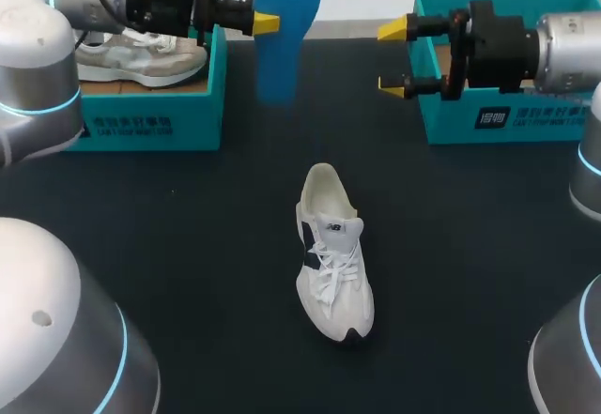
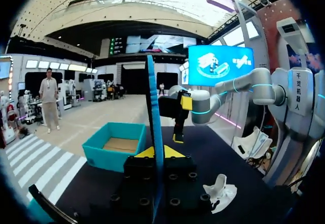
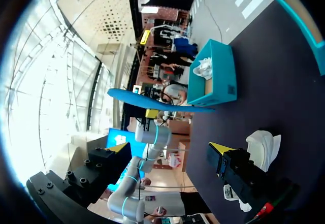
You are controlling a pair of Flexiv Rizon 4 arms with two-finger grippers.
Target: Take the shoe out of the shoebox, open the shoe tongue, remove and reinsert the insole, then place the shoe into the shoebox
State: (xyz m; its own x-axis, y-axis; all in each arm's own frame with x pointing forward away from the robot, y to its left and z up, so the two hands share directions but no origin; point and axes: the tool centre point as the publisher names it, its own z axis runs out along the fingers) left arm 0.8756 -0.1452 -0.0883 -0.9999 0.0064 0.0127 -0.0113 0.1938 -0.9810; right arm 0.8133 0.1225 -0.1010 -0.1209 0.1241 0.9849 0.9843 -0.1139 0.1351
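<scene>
Head view: left jaws pinch the blue insole (image 1: 285, 34) upright, high beyond the shoe (image 1: 333, 254) on the desk (image 1: 188, 245); right jaws gape empty, beyond the shoe's right. Reinsertion should probably go toe-first, tongue held wide.

A second teal box (image 1: 146, 118) and its beige sneaker (image 1: 141, 57)
The box sat beneath and behind the left claw (image 1: 267, 23), the sneaker lying inside; the black table (image 1: 188, 245) spread under both.

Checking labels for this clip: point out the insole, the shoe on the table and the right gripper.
insole (image 1: 291, 43): head view, blue face.
shoe (image 1: 331, 278): head view, its laces.
right gripper (image 1: 394, 56): head view, midway between fingertips.
</scene>
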